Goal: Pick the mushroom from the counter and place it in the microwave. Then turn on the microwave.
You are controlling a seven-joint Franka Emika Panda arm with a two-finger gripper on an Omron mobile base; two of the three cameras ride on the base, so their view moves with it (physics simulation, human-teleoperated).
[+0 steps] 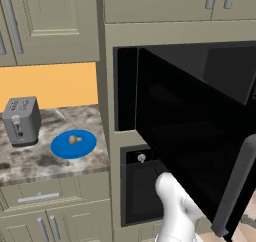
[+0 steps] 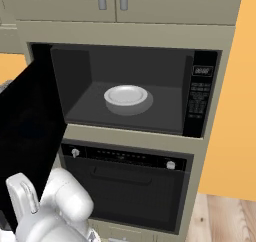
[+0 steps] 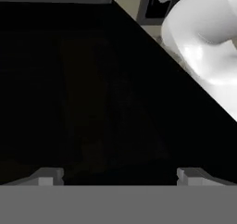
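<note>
Gripper (image 3: 120,177) in our hand view shows its tips spread wide with nothing between them, facing the dark glass of the microwave door (image 3: 92,93). In our left base view the mushroom (image 1: 74,140) sits on the blue plate (image 1: 60,148) on the counter (image 1: 30,161), left of that swung-open door. Our right base view shows the microwave (image 2: 200,101) cavity with a white dish (image 2: 125,97).

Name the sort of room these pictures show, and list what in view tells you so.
A home kitchen, rendered. A built-in microwave with its door open sits above a black oven; beside them, a toaster and a mushroom on a blue plate sit on a marble-look counter.
</note>
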